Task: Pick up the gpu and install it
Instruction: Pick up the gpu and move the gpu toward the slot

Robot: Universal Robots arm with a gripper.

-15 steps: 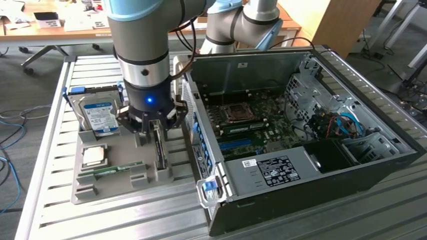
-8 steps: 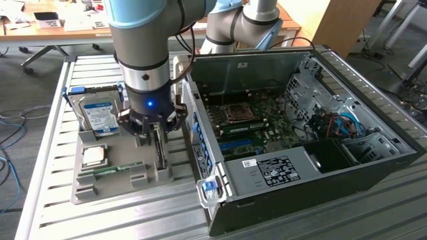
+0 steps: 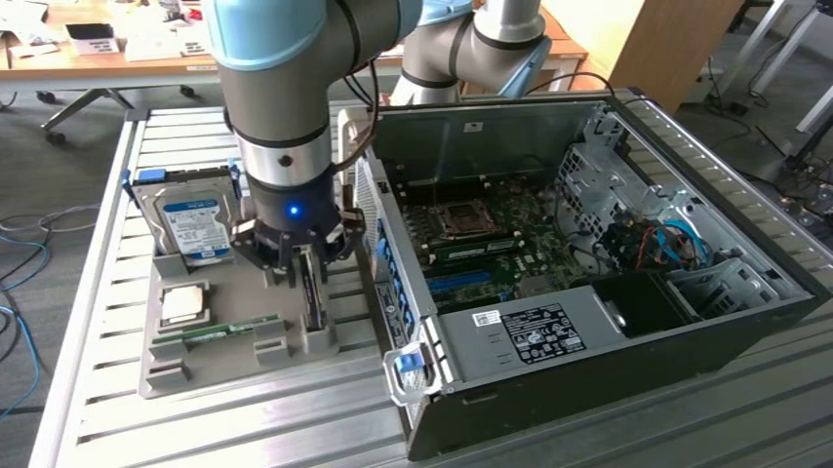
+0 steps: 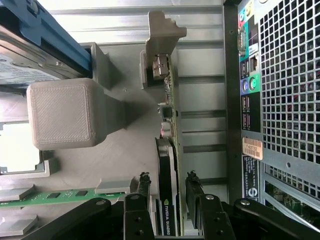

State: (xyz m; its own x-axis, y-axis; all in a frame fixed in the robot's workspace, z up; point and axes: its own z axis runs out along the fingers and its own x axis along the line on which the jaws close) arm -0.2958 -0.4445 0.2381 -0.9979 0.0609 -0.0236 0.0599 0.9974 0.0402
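gpu [image 4: 169, 155]: thin dark card, black cooler, on edge in grey plastic holder [image 4: 125, 145].
hand [image 4: 168, 177]: open, straddling card, not touching.
step: grasp, likely.
next needs: square, even closing on both faces.

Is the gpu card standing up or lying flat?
Standing on edge: the gpu sits upright in the gray holder, inside the open pincer.

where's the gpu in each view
Exterior view: the gpu stands on edge in the grey tray, under the gripper, on the exterior view's left of the computer case.
Wrist view: the gpu sits inside the open gripper.
Shared landmark: the hard drive.
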